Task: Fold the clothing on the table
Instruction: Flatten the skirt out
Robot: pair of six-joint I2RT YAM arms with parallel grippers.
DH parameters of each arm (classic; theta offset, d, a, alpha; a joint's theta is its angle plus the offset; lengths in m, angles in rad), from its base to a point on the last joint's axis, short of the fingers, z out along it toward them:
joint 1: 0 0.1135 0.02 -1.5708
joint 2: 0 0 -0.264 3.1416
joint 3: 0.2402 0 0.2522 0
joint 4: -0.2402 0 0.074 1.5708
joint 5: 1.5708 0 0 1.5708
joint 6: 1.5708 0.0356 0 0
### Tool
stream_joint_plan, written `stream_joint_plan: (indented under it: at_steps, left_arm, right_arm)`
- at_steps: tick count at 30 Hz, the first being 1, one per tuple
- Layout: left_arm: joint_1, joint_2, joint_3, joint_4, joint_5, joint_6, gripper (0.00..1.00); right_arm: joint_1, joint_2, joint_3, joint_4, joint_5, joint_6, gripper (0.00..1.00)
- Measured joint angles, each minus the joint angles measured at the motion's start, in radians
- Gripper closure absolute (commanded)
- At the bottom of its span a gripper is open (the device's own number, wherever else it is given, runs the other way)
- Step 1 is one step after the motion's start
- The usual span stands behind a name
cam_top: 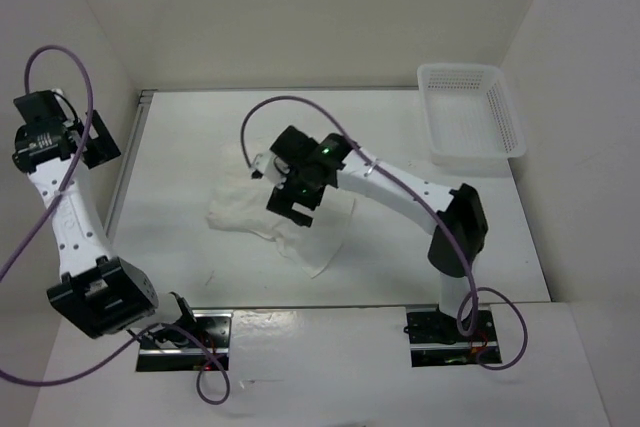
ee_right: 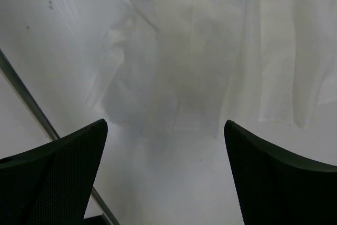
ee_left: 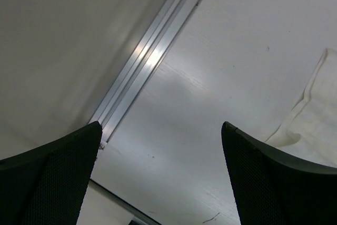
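We see the clothing (cam_top: 248,215) lying as a loose, partly bunched heap near the middle of the tabletop (cam_top: 190,147), a little toward the near edge. From the overhead camera its long axis runs roughly left to right, dipping toward the near right. The thicker, crumpled end sits on the left. A flatter flap spreads out on the right and narrows to a corner that points at the near edge between the two arm bases.

In the right wrist view the clothing (ee_right: 210,51) fills most of the frame. Its pleat lines run from top to bottom on the right side, and softer wrinkles gather on the left.

The right end effector (cam_top: 293,199) hangs directly over the middle of the heap. Its fingers are spread wide, as the right end effector (ee_right: 166,125) shows close up, with nothing between them. The tips do not touch the fabric.

The left end effector (cam_top: 95,137) is raised at the far left, well apart from the clothing and beside the grey rail (ee_left: 147,56) of the tabletop (ee_left: 221,40). Its fingers also stand wide and hold nothing, as the left end effector (ee_left: 162,130) shows in its own view. In that view only an edge of the clothing (ee_left: 316,109) appears, at the right.

A white perforated basket (cam_top: 508,112) sits at the far right corner.
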Motion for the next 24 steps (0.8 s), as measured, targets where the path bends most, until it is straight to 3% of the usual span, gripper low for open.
stream_joint_plan:
  at_steps: [9,24]
  left_arm:
    - [0.064,-0.192,-0.104,-0.035,-0.039,-0.025,0.00]
    - [0.150,-0.356,-0.219,-0.038,-0.040,-0.047,0.00]
  right_arm:
    - [0.262,0.117,0.090,0.150,0.217,0.010,0.02]
    - [0.328,0.361,0.189,0.380,0.370,-0.092,0.02]
